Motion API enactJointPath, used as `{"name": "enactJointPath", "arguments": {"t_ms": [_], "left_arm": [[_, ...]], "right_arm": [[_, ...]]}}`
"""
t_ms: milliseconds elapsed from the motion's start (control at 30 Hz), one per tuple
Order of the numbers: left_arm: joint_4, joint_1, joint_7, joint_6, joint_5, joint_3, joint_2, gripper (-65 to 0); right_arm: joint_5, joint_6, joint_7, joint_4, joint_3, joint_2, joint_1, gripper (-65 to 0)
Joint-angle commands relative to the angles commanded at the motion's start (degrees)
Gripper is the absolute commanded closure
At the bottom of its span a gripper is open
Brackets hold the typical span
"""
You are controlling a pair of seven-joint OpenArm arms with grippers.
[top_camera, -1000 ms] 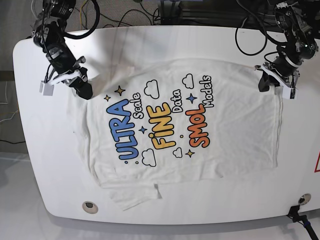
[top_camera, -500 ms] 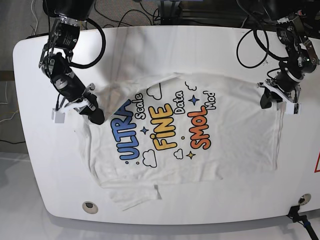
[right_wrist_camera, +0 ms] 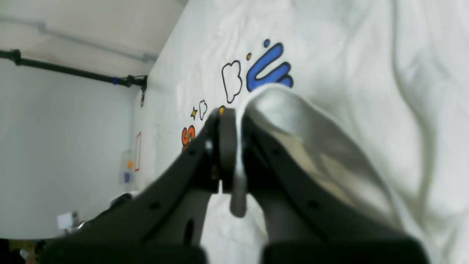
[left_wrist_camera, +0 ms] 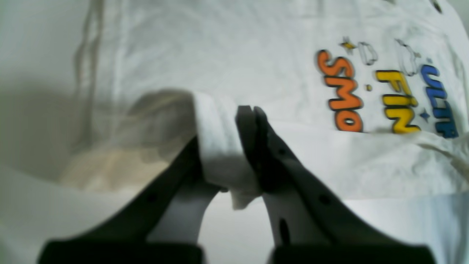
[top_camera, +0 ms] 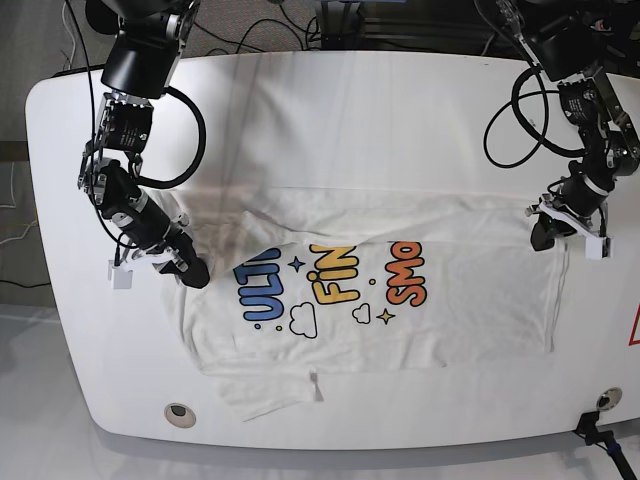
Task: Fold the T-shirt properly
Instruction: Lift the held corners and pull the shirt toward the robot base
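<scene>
t-shirt (top_camera: 400,330): soft, light, limp cotton; lies print-up on the table (top_camera: 330,100), far edge folded toward the near side
left gripper (left_wrist_camera: 234,121): pinching a thick fold of hem
right gripper (right_wrist_camera: 238,121): clamped on a thin edge
hold: both far corners, evenly, or it likely sags

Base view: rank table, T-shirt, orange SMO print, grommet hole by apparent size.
1. table
2. T-shirt
3. orange SMO print
4. grommet hole

All lie on one surface, so camera nearness barely skews this.
</scene>
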Motion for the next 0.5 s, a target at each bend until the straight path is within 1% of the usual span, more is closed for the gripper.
{"name": "enactJointPath", "arguments": {"t_ms": [167,367,400,433,500], "left_arm": [[-6.1,-3.6,0.0,0.0,0.0,0.0,-0.1,0.0],[-7.6,-4.3,0.0,-0.2,0.0,0.2,-0.3,0.0],[-7.6,-4.2,0.0,-0.3,0.0,0.2,-1.0,0.0],[-7.7,-4.2,0.0,-0.3,0.0,0.2,-1.1,-8.7],[-8.0,-4.3,-0.2,0.0,0.1,0.2,-1.4,-26.0]], "right_arm": [[0.0,0.0,0.0,-1.0,0.0,0.0,0.8,0.0],[0.0,0.0,0.0,-1.1,0.0,0.1,0.8,0.0],[-0.1,-0.09,0.0,-1.1,-0.1,0.4,0.8,0.0],[-0.1,-0.35,0.0,-1.1,-0.3,1.1,0.8,-5.4],[-0.1,-0.35,0.1,-1.8,-2.1,2.2,1.1,-17.9]]}}
